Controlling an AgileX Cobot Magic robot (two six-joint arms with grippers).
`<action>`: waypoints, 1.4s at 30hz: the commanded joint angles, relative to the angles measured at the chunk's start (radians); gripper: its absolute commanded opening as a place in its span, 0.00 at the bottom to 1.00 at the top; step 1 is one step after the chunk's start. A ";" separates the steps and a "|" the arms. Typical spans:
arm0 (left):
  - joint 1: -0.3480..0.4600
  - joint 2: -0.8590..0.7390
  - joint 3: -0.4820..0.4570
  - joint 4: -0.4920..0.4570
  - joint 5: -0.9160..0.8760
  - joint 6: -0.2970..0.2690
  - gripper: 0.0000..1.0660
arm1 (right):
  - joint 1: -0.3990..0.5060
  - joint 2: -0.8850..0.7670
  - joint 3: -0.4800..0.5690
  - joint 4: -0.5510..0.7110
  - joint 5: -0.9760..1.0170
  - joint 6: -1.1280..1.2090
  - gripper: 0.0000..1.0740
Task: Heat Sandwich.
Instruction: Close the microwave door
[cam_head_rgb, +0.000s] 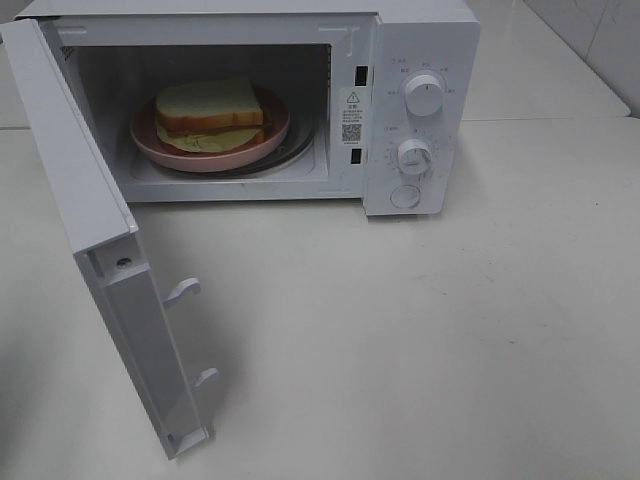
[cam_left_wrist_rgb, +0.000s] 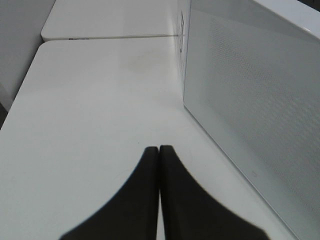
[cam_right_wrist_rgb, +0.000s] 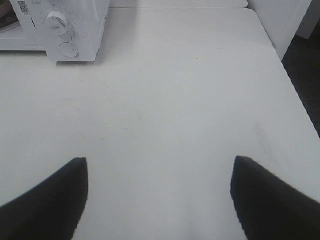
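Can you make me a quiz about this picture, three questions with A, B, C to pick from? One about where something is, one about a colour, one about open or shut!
1. Where is the sandwich? A on top of the microwave; B inside it, on the plate; C behind it.
2. What colour is the plate? A blue; B green; C pink.
3. How is the microwave door? A swung wide open; B shut; C open a crack.

Answers:
1 B: it lies on the plate inside the microwave.
2 C: a pink rim shows around the bread.
3 A: the door stands out toward the camera, and the inside is in full view.
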 joint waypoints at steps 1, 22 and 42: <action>0.002 0.054 0.069 0.000 -0.227 -0.001 0.00 | -0.003 -0.028 0.001 0.005 -0.009 0.006 0.71; -0.001 0.512 0.198 0.261 -1.045 -0.158 0.00 | -0.003 -0.028 0.001 0.005 -0.009 0.007 0.71; -0.169 0.770 0.097 0.577 -1.224 -0.330 0.00 | -0.003 -0.028 0.001 0.005 -0.009 0.007 0.71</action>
